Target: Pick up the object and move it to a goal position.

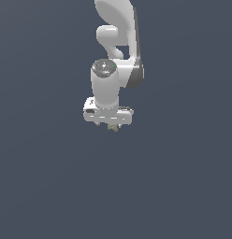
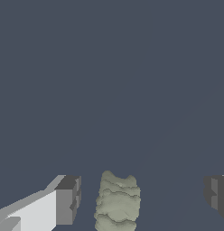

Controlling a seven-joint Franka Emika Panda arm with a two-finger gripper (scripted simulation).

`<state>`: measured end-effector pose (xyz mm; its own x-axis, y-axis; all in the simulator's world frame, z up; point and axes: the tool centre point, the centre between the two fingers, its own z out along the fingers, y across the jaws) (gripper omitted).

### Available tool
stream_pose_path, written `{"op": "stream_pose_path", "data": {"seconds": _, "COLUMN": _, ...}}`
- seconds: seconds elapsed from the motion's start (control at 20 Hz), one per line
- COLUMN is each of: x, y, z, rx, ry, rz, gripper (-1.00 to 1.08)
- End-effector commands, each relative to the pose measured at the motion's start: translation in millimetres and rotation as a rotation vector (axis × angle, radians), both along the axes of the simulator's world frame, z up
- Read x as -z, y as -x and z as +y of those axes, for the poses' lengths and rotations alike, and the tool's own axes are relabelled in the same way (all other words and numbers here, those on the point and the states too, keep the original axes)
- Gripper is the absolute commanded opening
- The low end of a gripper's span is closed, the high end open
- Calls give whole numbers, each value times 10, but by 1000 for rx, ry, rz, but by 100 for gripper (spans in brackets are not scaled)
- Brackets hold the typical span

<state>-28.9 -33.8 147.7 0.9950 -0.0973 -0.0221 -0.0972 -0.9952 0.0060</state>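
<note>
Olive-green ridged object | lobed edge | between fingers | hand spread, not touching

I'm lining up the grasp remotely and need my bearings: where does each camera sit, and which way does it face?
Exterior view: off the arm, facing the white arm head-on; the gripper hangs low with the olive object peeking beneath it.
Wrist view: on the wrist, looking along the gripper; both dark fingertips flank the object, apart from it.
Shared: gripper and object.
</note>
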Motion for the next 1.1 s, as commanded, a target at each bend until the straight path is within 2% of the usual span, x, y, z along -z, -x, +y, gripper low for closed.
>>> {"op": "stream_pose_path", "data": {"seconds": 0.0, "x": 69, "y": 83, "z": 27, "rx": 22, "ry": 0, "rz": -2, "gripper": 100}}
{"op": "stream_pose_path", "data": {"seconds": 0.6, "x": 465, "y": 681, "z": 166, "rx": 171, "ry": -2, "rz": -18, "gripper": 100}}
{"op": "stream_pose_path", "data": {"seconds": 1.05, "x": 578, "y": 901, "z": 201, "rx": 222, "ry": -1, "rz": -23, "gripper": 100}}
